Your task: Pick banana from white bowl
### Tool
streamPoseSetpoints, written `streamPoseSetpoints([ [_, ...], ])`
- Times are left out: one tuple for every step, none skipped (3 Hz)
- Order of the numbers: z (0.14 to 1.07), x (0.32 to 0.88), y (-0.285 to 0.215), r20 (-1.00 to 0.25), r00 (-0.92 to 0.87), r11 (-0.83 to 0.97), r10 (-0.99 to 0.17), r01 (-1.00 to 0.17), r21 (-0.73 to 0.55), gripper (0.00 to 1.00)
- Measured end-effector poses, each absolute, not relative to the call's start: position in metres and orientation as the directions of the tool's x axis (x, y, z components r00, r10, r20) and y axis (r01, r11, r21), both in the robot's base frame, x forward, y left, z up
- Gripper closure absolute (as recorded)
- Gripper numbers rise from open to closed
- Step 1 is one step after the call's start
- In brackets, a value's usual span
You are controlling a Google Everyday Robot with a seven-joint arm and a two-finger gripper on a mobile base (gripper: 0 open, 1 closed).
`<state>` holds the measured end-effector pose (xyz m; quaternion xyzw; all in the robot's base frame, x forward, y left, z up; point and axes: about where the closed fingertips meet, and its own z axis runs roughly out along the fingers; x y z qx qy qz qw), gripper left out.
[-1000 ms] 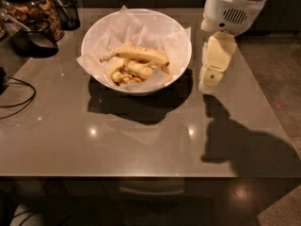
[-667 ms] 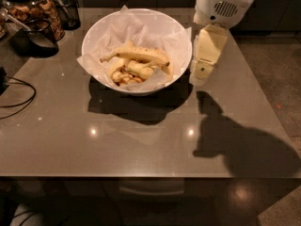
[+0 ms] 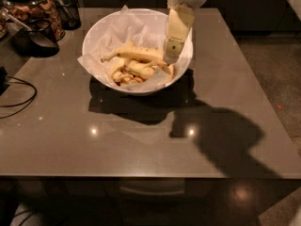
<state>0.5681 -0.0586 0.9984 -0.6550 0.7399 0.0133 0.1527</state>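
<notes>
The white bowl (image 3: 101,32) stands at the back middle of the table, lined with crinkled white paper. The banana (image 3: 134,53), long, curved and yellow, lies across the top of shorter pale banana pieces (image 3: 129,72) inside it. My gripper (image 3: 171,55) hangs from the white arm over the right inner side of the bowl, its tip just above the banana's right end.
A dark glass jar of snacks (image 3: 33,8) and a dark cup (image 3: 40,34) stand at the back left. A black cable (image 3: 19,95) loops on the table's left edge. The grey table (image 3: 141,140) stretches toward the front.
The gripper has moved left, from beside the bowl's right outer rim to over the bowl's inside, near the banana's right end.
</notes>
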Motion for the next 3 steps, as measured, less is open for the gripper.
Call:
streamPoseSetpoints([
  [0.998,0.589,-0.045,-0.266,-0.096,0.146,-0.959,-0.974,-0.173,0.16],
  [0.991,0.603,-0.039,-0.276,-0.112,0.159,-0.955,-0.975,-0.156,0.27],
  [0.98,0.613,-0.036,-0.27,-0.134,0.175,-0.954,-0.975,-0.134,0.28],
])
